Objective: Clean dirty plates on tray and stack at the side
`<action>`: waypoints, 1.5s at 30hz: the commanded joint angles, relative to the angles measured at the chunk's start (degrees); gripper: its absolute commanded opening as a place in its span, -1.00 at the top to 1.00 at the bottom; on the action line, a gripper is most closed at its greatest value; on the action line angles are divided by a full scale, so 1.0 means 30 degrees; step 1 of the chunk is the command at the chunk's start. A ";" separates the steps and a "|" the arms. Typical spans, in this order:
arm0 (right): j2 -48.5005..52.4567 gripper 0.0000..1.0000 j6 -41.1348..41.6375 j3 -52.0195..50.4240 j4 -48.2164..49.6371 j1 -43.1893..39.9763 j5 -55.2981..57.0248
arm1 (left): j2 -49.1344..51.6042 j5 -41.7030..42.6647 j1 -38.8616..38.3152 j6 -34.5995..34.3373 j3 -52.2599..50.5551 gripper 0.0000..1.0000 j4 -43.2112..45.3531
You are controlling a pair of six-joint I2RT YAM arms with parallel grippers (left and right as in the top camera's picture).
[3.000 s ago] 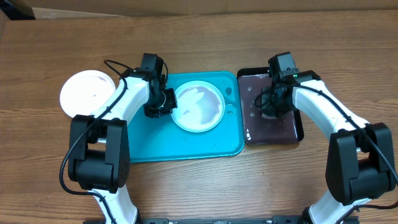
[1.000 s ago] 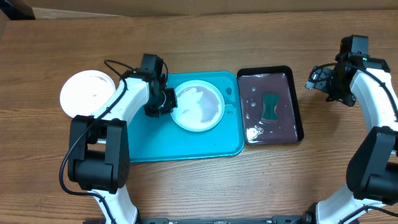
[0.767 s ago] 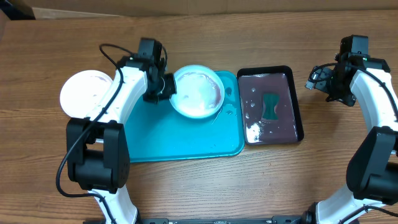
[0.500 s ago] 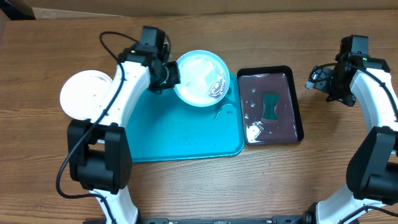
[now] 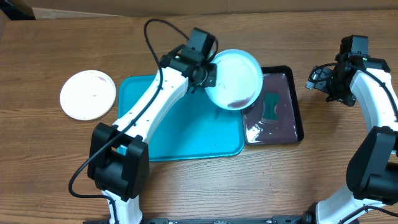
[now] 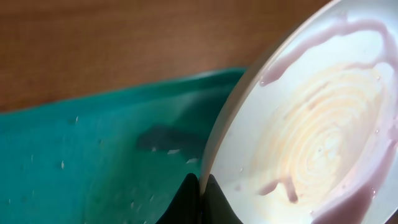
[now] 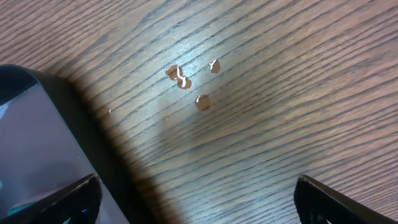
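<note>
My left gripper [image 5: 208,76] is shut on the rim of a pale blue plate [image 5: 235,76] and holds it tilted in the air over the seam between the turquoise tray [image 5: 174,130] and the black tray. Purple liquid streaks the plate [image 6: 323,124] and pools at its low edge. In the left wrist view the jaws [image 6: 199,190] pinch the rim edge-on. A white plate [image 5: 87,94] lies on the table left of the tray. My right gripper [image 5: 318,79] hangs open over bare wood to the right, its fingertips [image 7: 81,193] wide apart, nothing between them [image 7: 199,199].
The black tray [image 5: 283,127] holds purplish water and a green sponge [image 5: 272,106]. Its corner [image 7: 25,124] shows at the left of the right wrist view. A few droplets [image 7: 186,78] sit on the wood beside it. A cardboard box edge lies at the far left.
My left arm lifted the plate off the turquoise tray, carried it right and tipped it over the black tray's edge. The right gripper left the sponge in the black tray and now stays still.
</note>
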 commanded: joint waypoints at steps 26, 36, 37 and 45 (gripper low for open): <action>-0.0146 -1.00 -0.0007 0.0270 0.0036 -0.0095 -0.0007 | 0.0095 -2.0633 -0.9005 1.1118 0.2594 0.91 0.6521; -0.0146 -1.00 -0.0007 0.0270 0.0036 -0.0095 -0.0007 | 0.0095 -2.4618 -1.0397 1.9679 0.2594 0.91 1.5125; -0.0146 -1.00 -0.0007 0.0270 0.0036 -0.0095 -0.0007 | 0.0095 -2.4676 -1.0484 2.0480 0.2594 0.92 1.5926; -0.0146 -1.00 -0.0007 0.0270 0.0036 -0.0095 -0.0007 | 0.0095 -2.5063 -1.0921 2.4509 0.2594 0.91 2.0400</action>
